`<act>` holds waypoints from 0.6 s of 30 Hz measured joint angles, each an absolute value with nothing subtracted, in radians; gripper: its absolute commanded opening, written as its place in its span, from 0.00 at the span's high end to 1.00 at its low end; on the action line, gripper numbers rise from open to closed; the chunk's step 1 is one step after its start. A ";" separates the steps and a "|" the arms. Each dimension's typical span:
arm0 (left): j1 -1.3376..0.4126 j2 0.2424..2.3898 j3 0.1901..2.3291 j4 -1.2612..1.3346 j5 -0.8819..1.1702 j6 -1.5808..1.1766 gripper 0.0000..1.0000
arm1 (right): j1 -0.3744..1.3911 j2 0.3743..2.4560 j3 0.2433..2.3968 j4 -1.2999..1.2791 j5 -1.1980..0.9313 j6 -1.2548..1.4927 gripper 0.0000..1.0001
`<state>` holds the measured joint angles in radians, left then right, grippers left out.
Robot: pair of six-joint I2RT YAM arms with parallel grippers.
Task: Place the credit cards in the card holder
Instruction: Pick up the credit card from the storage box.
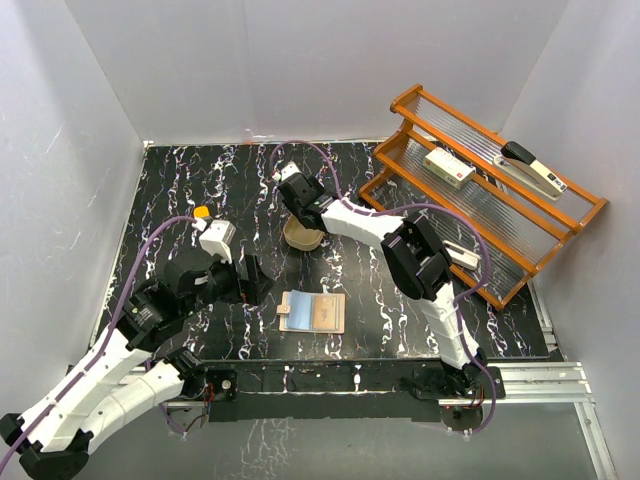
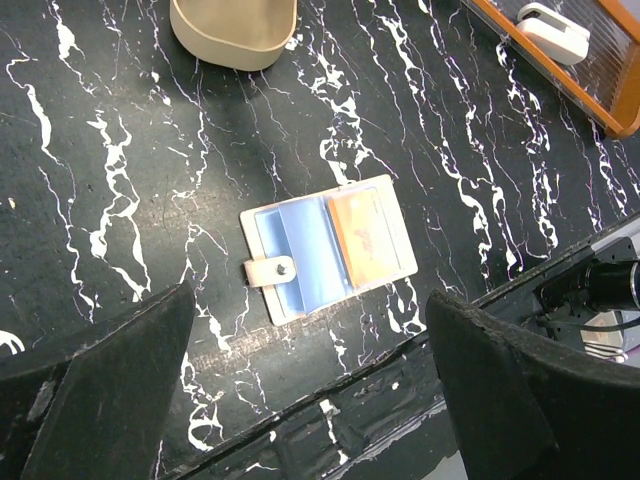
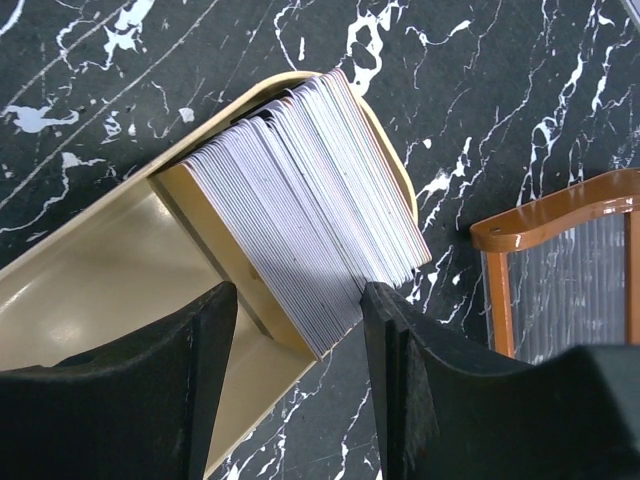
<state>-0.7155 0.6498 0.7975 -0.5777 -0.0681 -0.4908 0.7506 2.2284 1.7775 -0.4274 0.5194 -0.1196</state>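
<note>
**Top view.** On the black marbled worktop lies 1 card holder, open flat, near the front edge between the 2 arms. The left hand hangs just left of it. The right hand reaches to the far middle, down at 1 tan tray. On the right stands 1 wooden rack holding 1 large stapler, 1 white box and 1 small white device.

**Left wrist view.** The left hand's fingers are spread fully wide with nothing between them. The card holder shows 2 pocket panels and 1 snap tab. It lies free, touched by nothing.

**Right wrist view.** The credit cards stand on edge as 1 tight stack in the tray, too many to count, surely dozens. The right hand stands about half open, astride the stack's near corner. I cannot tell whether its fingers press the cards or only flank them.

**Risks.**
- Closing this wide would likely take a thick wad, not 1 card.
- The smooth cards could fan out and slip on the lift.
- The light tray might drag or tip with them.
- The holder, pinned by nothing, may slide when a card is pushed into a pocket.
</note>
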 measured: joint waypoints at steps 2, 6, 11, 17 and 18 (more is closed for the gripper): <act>-0.715 0.642 0.797 -0.578 -0.074 -0.491 0.01 | 0.751 2.233 1.780 -0.428 0.535 -0.129 0.55; -0.715 0.640 0.797 -0.583 -0.084 -0.491 0.01 | 0.751 2.233 1.780 -0.432 0.550 -0.132 0.61; -0.716 0.640 0.797 -0.585 -0.091 -0.491 0.01 | 0.754 2.233 1.786 -0.442 0.552 -0.134 0.67; -0.715 0.640 0.797 -0.585 -0.094 -0.491 0.01 | 0.758 2.233 1.791 -0.445 0.554 -0.135 0.70; -0.715 0.640 0.797 -0.585 -0.094 -0.491 0.01 | 0.758 2.232 1.791 -0.445 0.554 -0.135 0.70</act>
<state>-0.7155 0.6395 0.7975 -0.5850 -0.0937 -0.4908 0.7578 2.2322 1.7908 -0.4454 0.5537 -0.1349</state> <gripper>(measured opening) 0.985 0.320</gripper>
